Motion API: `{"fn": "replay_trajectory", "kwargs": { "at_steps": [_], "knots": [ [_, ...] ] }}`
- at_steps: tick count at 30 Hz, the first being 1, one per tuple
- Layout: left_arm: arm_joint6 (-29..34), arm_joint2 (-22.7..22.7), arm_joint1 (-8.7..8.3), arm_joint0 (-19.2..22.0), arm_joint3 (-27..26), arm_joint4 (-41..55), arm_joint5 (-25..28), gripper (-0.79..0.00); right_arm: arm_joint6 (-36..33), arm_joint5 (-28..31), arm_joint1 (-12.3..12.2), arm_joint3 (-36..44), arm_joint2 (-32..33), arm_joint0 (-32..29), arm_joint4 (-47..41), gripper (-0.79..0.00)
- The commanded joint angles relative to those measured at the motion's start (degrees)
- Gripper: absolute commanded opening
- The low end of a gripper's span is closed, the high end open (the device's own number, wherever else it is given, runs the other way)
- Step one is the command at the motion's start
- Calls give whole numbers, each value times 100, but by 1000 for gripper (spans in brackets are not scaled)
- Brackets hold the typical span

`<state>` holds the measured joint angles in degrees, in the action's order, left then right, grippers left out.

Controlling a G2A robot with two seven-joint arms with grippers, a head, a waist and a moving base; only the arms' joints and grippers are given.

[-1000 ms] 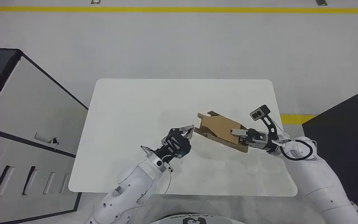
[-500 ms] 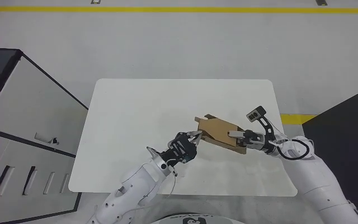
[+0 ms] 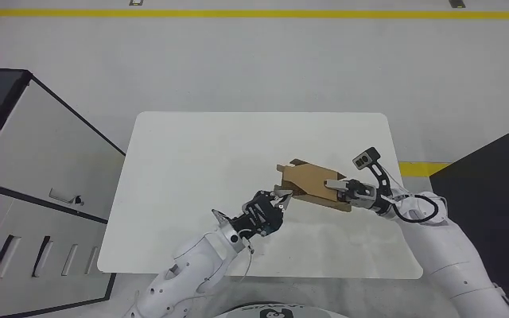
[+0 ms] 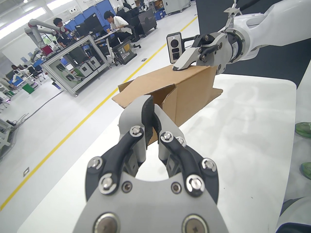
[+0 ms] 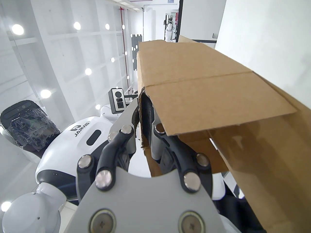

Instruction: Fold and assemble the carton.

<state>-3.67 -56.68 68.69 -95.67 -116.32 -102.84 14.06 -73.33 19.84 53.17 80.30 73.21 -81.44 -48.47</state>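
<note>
We judge the carton (image 3: 314, 184) to be light, thin corrugated board: stiff across its panels, floppy along the creases, and easy to crush or tear at a raw edge. It is slick enough to slide on the counter (image 3: 199, 159) if pushed from one end only. We think the best holds are flap edges and wall edges near a crease, pinched flat. That leaves the panels free to swing.

Only the right arm holds it that way. The right jaws are closed on a wall edge at the carton's far end, with one finger lying along the top panel. The left jaws are almost together at the near flap but do not seem to pinch its edge, though the board there is partly hidden.

The carton is held up on its side above the right half of the counter, between the two arms, as a partly opened tube. Its long axis runs diagonally from the left jaws to the right jaws. The open mouth with its loose flaps faces the left arm.
</note>
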Motion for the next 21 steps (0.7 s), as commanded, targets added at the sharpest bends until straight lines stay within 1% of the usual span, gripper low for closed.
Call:
{"fn": "replay_trajectory", "kwargs": {
  "at_steps": [1,10,21],
  "knots": [
    [1,7,-5,25,3,-43,42,-785,29,-6,7,-5,8,-1,0,-785],
    [-39,163,-5,119,45,-85,192,-785,97,-54,39,19,44,-11,26,-785],
    [-8,421,24,280,142,-166,165,-785,107,-62,78,76,82,-33,40,-785]
  ]
}}
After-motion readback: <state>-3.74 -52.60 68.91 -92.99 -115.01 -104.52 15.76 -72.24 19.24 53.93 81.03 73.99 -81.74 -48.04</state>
